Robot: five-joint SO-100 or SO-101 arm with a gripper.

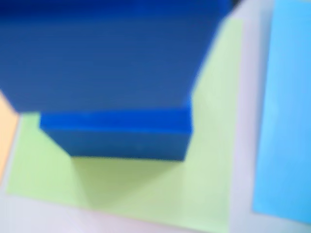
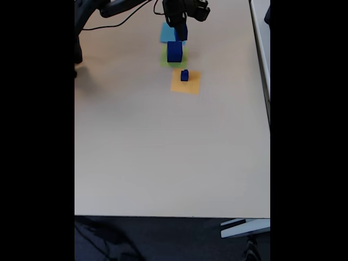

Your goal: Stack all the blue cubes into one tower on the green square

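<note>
In the fixed view the black arm (image 2: 117, 6) reached in from eleven o'clock, a black cable (image 2: 117, 23) trailing over the pale beige tabletop (image 2: 163, 152). A dark floor (image 2: 163, 239) showed below the table's near edge, with a light grey bracket-like piece (image 2: 244, 228) at five o'clock and a second pale surface (image 2: 262, 32) just past the right edge.

At twelve o'clock lay the three paper squares in a line. The flat light-blue paper square (image 2: 165, 35) was farthest, the light yellow-green paper square (image 2: 165, 61) next, and the flat orange paper square (image 2: 187, 84) nearest. The large dark blue solid cube (image 2: 175, 51) sat on the green one. The small dark blue cube (image 2: 185, 75) stood on the orange one, toward its far edge.

The gripper (image 2: 181, 32) hung just beyond the large cube with a medium dark blue cube (image 2: 181, 31) at its tip. It was pinched, not merely touched.

The wrist view was blurred. From nine o'clock: a sliver of orange (image 1: 6, 131), then the green paper (image 1: 146, 189). On it sat one blue block (image 1: 121, 133), a larger-looking blue mass (image 1: 102, 53) looming above it at twelve. At three o'clock, across a strip of pale table (image 1: 250, 126), lay the light-blue paper (image 1: 286, 111).
</note>
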